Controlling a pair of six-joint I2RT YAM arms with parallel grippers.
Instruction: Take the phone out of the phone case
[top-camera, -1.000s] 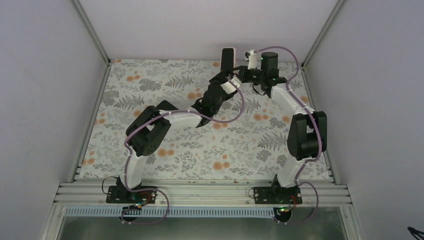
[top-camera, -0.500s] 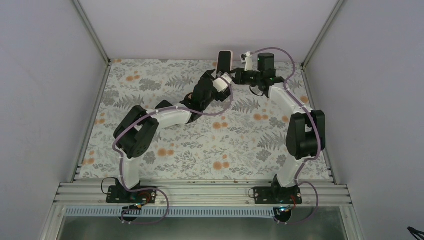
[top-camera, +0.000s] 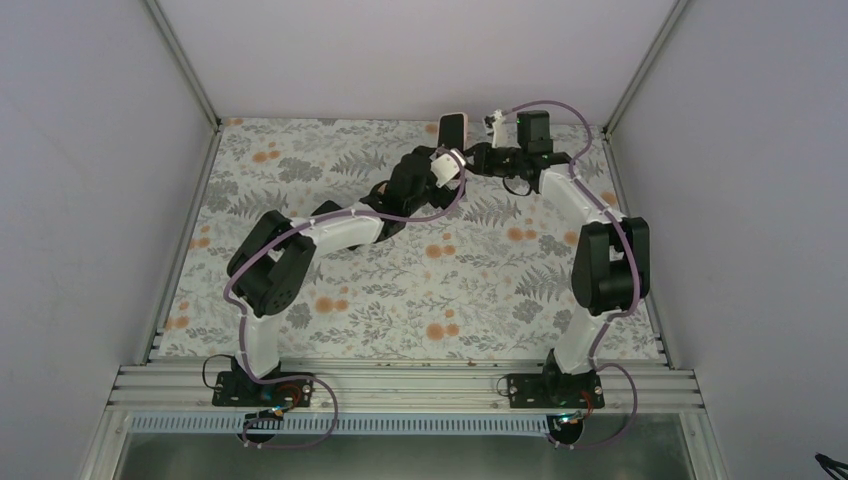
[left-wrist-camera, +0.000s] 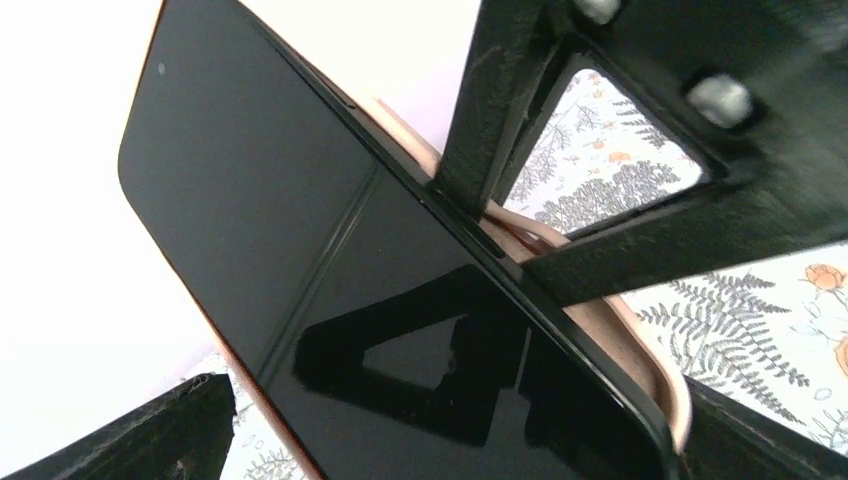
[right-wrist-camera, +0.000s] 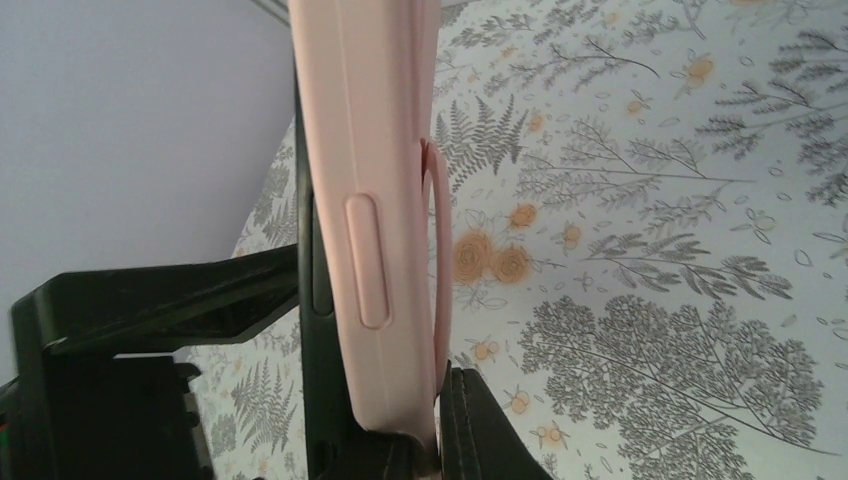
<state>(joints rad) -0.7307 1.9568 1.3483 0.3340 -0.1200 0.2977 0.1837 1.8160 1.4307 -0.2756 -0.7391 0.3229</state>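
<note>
The phone (left-wrist-camera: 250, 200), stiff, glassy and likely slippery, stands upright over the far side of the surface (top-camera: 400, 290) in its softer pink case (right-wrist-camera: 370, 200), whose bottom end the right hand (right-wrist-camera: 400, 440) clenches, while the left hand (left-wrist-camera: 335, 300) gapes wide astride it, best pinching the phone's rigid edges.

The left arm (top-camera: 330, 232) and right arm (top-camera: 575, 200) both reach to the phone case (top-camera: 451, 126). The left gripper (top-camera: 441, 143) straddles it with jaws wide. The right gripper (top-camera: 470, 153) has its jaws clamped on the case's lower end.
</note>
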